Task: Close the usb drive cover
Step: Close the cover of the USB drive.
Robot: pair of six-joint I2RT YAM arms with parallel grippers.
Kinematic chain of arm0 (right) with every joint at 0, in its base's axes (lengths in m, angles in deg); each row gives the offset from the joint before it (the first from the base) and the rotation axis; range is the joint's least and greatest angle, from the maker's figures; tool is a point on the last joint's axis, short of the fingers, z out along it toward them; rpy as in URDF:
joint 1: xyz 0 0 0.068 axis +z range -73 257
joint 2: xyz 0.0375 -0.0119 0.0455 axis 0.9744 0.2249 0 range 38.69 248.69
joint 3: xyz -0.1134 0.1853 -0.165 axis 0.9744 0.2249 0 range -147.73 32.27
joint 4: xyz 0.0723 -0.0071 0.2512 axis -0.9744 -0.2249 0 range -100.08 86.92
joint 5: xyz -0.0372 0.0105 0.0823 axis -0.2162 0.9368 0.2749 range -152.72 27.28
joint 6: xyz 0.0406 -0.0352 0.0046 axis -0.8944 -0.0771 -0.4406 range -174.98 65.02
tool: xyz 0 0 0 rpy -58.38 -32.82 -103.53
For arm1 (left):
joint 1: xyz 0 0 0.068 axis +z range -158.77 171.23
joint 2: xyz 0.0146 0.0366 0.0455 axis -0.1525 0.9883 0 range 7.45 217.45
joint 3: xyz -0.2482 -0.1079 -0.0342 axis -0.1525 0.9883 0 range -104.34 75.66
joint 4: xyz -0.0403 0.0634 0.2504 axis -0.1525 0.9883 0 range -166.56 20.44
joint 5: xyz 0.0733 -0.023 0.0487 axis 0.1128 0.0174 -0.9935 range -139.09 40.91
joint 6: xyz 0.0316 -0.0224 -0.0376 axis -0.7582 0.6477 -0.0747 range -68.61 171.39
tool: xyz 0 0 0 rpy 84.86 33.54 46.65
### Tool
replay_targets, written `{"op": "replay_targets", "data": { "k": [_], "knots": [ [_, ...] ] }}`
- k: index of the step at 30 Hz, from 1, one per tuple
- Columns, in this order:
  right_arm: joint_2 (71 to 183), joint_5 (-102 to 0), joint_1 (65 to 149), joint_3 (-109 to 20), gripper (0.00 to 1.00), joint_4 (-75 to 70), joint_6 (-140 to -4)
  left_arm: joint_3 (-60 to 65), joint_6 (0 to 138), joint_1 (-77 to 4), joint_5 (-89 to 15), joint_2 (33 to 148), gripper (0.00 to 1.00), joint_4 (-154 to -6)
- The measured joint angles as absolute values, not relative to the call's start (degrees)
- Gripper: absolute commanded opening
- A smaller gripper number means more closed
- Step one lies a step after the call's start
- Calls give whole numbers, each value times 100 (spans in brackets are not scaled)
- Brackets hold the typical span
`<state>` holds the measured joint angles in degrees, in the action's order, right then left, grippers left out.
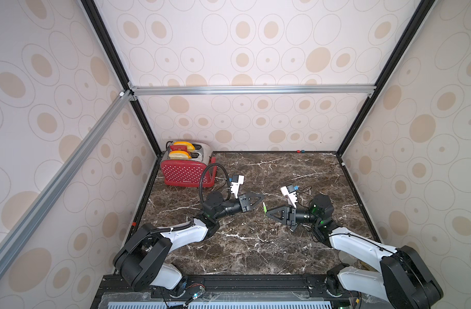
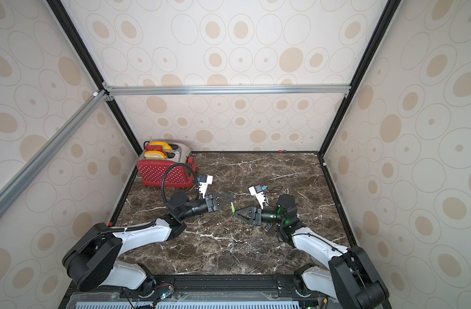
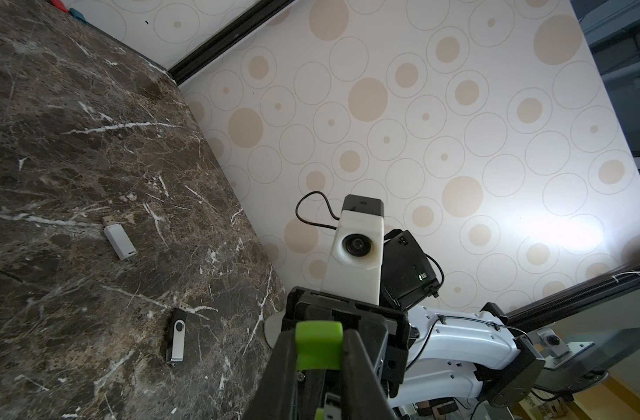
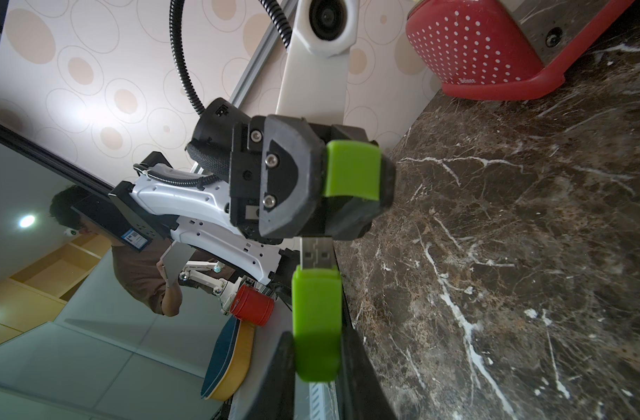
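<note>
The left claw (image 1: 262,197) is clamped on the green usb drive cover (image 4: 353,171). The right claw (image 1: 267,213) is clamped on the green usb drive (image 4: 316,327), whose bare metal connector (image 4: 316,252) points toward the cover and sits just beside it, not inserted. Both claws meet tip to tip above the table (image 1: 255,248), away from the red toaster (image 1: 186,171) toward the table's middle and nearer the robot base than the toaster. The toaster stands in the far corner with two bread slices (image 1: 179,154) in its slots. A white usb stick (image 3: 119,242) and a black swivel usb stick (image 3: 176,342) lie flat on the table, uncapped, farther from the toaster than the claws are. Two small red and blue items (image 1: 299,151) lie at the table's far edge, well apart from the toaster.
</note>
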<state>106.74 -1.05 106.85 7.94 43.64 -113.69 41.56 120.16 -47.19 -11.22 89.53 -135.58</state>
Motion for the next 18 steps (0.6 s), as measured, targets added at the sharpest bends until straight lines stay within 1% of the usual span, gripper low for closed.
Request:
{"op": "replay_targets", "data": {
  "k": [10, 18],
  "knots": [
    [10578, -112, 10685, 829, 0, 4364, -11369, 4324, 12219, -4751, -1122, 8966, 0, -14177],
    [10455, -114, 10683, 835, 0, 4366, -11372, 4431, 12263, -4780, -1120, 8975, 0, -14341]
  ]
}}
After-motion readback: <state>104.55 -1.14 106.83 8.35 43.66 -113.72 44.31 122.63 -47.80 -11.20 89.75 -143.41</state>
